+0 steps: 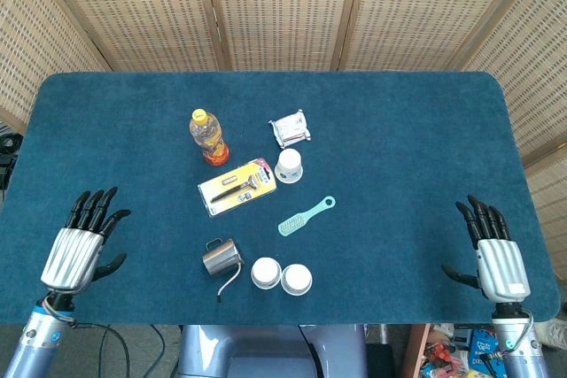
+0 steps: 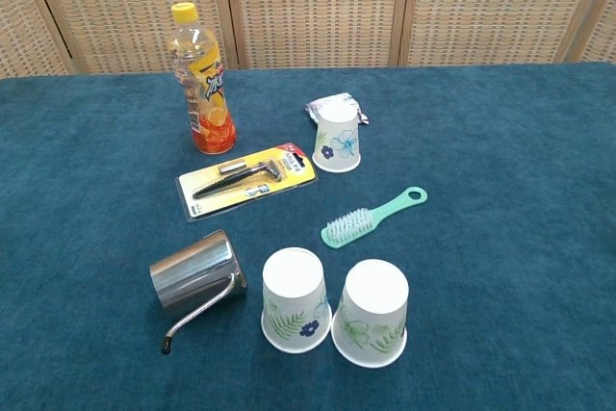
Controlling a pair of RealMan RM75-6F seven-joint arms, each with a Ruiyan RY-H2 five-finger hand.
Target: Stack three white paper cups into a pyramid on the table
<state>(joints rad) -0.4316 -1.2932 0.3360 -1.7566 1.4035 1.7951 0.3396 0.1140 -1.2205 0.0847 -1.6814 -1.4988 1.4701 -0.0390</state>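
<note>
Two white paper cups (image 2: pixel 296 298) (image 2: pixel 372 311) stand upside down, touching side by side, near the front edge of the table (image 1: pixel 407 165). Their long axes are vertical, with the closed bottoms pointing up. The third cup (image 2: pixel 338 140) stands farther back, also mouth down, just beside a small packet (image 2: pixel 330 106). The left hand (image 1: pixel 81 241) and the right hand (image 1: pixel 492 250) hold nothing, fingers spread, at the far left and far right.

Woven cane screens (image 1: pixel 283 6) behind a blue-carpeted table (image 1: pixel 399 174).
</note>
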